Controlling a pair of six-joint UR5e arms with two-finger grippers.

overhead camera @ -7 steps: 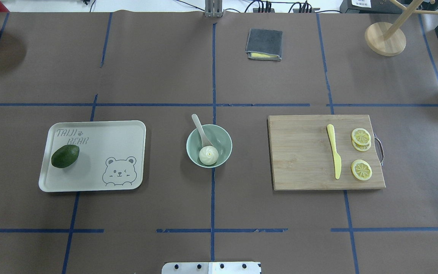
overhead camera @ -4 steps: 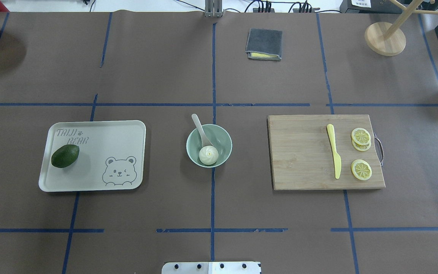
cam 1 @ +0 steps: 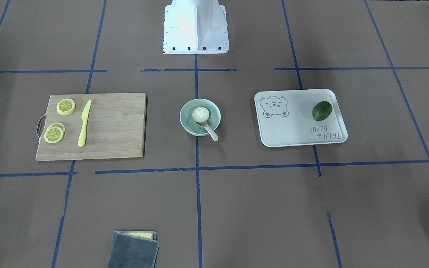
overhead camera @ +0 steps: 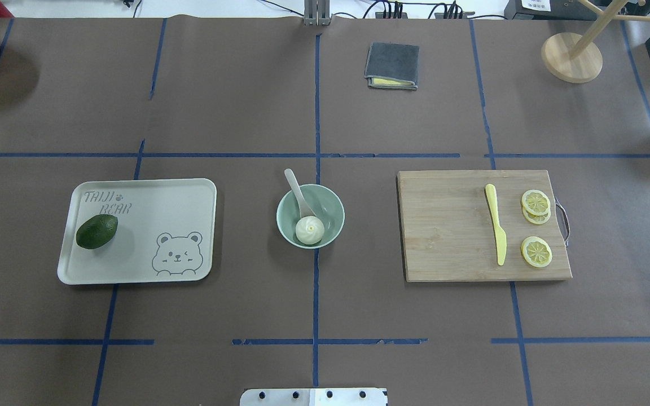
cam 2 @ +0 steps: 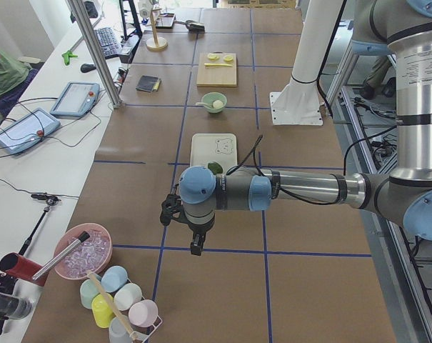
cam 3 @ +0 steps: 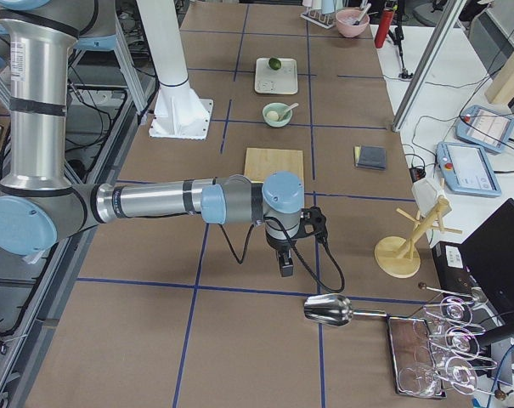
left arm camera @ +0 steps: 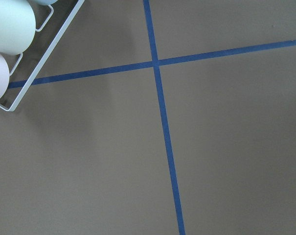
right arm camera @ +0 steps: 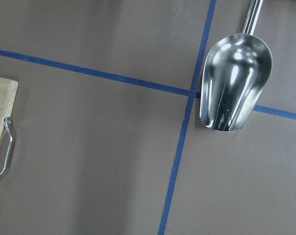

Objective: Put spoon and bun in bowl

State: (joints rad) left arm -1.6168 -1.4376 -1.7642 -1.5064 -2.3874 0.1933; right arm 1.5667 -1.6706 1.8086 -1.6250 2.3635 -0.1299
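The mint-green bowl (overhead camera: 332, 207) stands at the table's middle. The white bun (overhead camera: 310, 229) sits inside it. The pale spoon (overhead camera: 297, 189) has its scoop in the bowl under the bun, and its handle leans over the far-left rim. They also show in the front-facing view: bowl (cam 1: 185, 120), bun (cam 1: 200, 114), spoon (cam 1: 211, 132). My left gripper (cam 2: 195, 247) shows only in the exterior left view, far from the bowl; I cannot tell whether it is open. My right gripper (cam 3: 285, 265) shows only in the exterior right view, past the cutting board; I cannot tell its state either.
A bear tray (overhead camera: 150, 265) with an avocado (overhead camera: 97, 231) lies left of the bowl. A cutting board (overhead camera: 449, 231) with a yellow knife (overhead camera: 495, 228) and lemon slices (overhead camera: 536, 251) lies right. A grey cloth (overhead camera: 392, 65), wooden stand (overhead camera: 571, 57) and metal scoop (right arm camera: 234, 83) sit farther out.
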